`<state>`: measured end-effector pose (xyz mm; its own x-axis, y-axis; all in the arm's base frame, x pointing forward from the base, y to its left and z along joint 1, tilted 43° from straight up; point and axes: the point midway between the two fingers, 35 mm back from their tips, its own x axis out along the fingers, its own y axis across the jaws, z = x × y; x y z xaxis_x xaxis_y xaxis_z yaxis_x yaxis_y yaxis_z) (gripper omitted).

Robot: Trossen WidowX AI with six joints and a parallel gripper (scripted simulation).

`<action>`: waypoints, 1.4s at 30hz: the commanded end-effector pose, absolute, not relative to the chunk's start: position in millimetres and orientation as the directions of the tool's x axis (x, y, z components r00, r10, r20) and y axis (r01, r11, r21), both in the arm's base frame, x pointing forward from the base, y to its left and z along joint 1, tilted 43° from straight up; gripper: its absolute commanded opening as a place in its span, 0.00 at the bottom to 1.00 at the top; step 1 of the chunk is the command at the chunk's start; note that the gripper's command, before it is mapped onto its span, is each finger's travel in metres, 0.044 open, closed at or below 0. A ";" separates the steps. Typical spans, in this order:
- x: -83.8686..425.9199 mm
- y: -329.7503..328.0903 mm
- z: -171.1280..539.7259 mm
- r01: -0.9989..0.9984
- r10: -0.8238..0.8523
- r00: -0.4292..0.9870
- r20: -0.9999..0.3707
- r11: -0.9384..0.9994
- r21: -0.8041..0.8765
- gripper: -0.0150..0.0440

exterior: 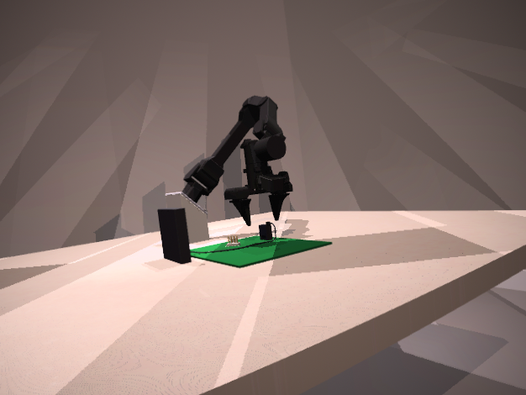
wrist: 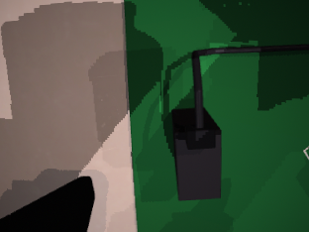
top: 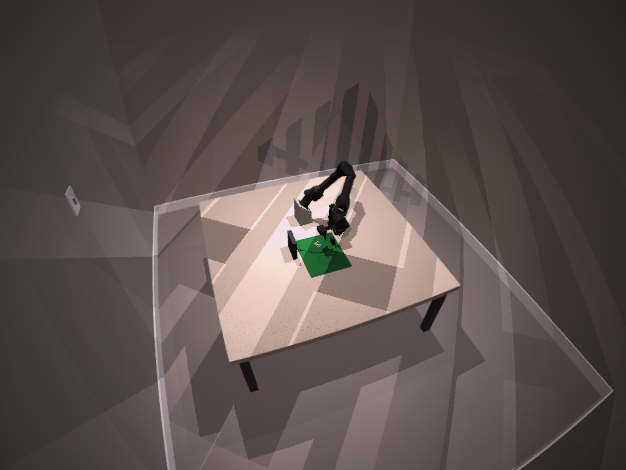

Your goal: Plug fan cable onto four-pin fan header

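The black plug (top: 333,241) (exterior: 265,231) (wrist: 199,171) stands on the green board (top: 314,268) (exterior: 242,260) (wrist: 257,193) near its edge, off the header. Its thin black cable (exterior: 229,248) (wrist: 238,50) bends out of the plug and runs across the board. The pale fan header (top: 317,244) (exterior: 233,242) with its upright pins stands nearby on the board; only its corner shows at the wrist view's right edge. My gripper (top: 331,235) (exterior: 263,222) is open and empty, pointing down, its fingertips a little above the plug. One finger shows at the wrist view's lower left.
A black upright block (top: 292,244) (exterior: 173,235), where the cable ends, stands at the board's left edge. A pale grey panel (top: 302,211) (exterior: 196,224) stands by the arm's base. Hard-edged shadows cross the table (top: 267,323) (exterior: 148,323) and board.
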<state>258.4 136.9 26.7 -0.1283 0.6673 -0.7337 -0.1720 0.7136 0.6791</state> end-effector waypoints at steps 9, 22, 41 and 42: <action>253.2 150.6 11.9 -0.163 0.670 -0.136 -0.730 0.711 0.684 1.00; 252.5 157.4 5.1 -0.171 0.669 -0.132 -0.731 0.712 0.682 0.91; 255.0 149.9 12.7 -0.169 0.668 -0.132 -0.732 0.712 0.681 0.25; 257.4 140.5 22.5 -0.167 0.668 -0.134 -0.732 0.713 0.681 0.25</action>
